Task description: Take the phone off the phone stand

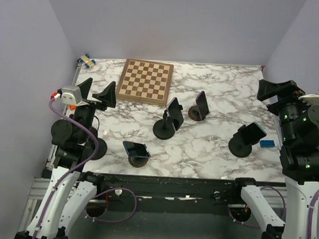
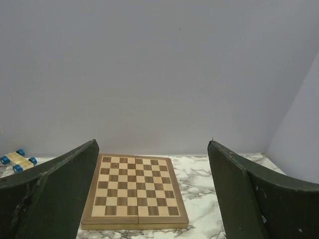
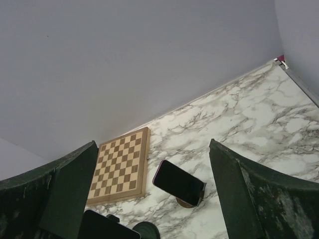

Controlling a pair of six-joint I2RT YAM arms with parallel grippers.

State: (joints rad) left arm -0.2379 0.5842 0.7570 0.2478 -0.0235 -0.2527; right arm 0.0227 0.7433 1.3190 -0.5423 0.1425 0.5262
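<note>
Several dark phones lean on stands across the marble table. One phone rests on a wooden stand near the front left. Another phone sits on a black stand in the middle, and a purple-edged phone on a brown stand is beside it. A further phone is on a black stand at the right. My left gripper is open at the left edge and holds nothing. My right gripper is open at the right edge, also holding nothing. The right wrist view shows the purple-edged phone between my fingers, far off.
A wooden chessboard lies at the back centre, also seen in the left wrist view as the chessboard. A small blue-wheeled toy sits in the back left corner. A blue brick lies near the right stand. Purple walls enclose the table.
</note>
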